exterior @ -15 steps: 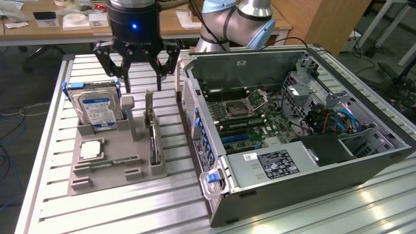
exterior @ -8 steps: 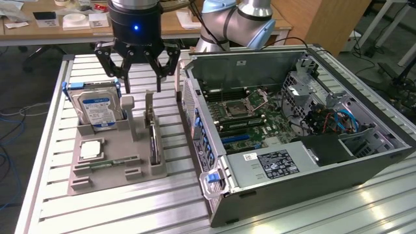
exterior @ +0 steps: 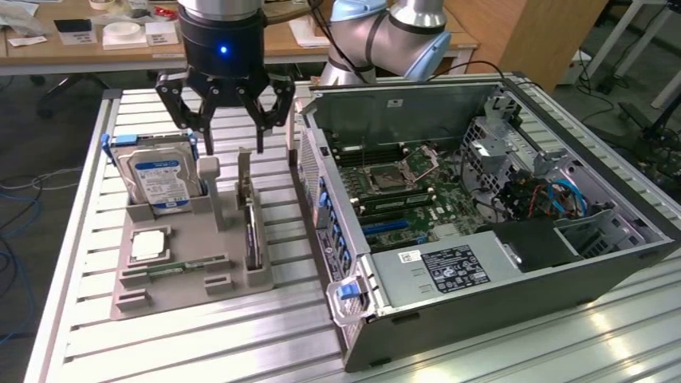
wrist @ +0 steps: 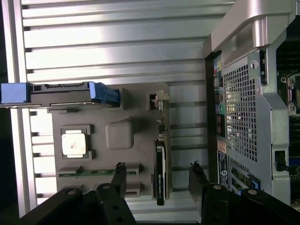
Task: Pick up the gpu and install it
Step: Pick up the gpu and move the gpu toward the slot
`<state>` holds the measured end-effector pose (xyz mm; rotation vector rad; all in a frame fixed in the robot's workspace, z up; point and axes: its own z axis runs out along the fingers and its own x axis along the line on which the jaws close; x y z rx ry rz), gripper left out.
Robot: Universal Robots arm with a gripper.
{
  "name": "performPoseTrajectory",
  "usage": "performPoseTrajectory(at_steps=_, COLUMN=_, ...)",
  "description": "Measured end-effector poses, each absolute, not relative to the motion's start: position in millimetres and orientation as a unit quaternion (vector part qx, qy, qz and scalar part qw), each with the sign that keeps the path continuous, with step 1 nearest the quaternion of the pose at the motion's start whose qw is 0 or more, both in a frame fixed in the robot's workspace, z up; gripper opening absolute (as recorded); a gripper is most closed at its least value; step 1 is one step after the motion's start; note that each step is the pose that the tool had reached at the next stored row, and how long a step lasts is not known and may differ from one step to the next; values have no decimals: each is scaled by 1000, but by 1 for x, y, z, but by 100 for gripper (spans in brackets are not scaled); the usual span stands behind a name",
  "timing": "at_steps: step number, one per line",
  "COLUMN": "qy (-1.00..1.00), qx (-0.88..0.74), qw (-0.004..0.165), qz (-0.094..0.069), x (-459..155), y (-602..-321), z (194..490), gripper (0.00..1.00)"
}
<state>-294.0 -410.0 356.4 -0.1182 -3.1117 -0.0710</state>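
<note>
On the exterior view's left I see the hard drive (exterior: pixel 159 177) upright in the grey holder (exterior: pixel 202 239) on the bench (exterior: pixel 191 343). Beside it the gpu (exterior: pixel 251 219) stands on edge, my jaws spread wide above it. The open computer case (exterior: pixel 479 199) lies right.

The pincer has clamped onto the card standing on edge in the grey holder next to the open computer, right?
Not clamped: the pincer hangs open above the gpu without gripping it, as the exterior view shows. The card does stand on edge in the grey holder beside the open computer.
</note>
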Motion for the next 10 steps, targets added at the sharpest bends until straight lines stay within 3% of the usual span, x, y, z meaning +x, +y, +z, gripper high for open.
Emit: performPoseTrajectory(at_steps=10, qy=-999, qx=-38, qw=16, qz=-23, x=-294, y=-411, z=342, gripper=65)
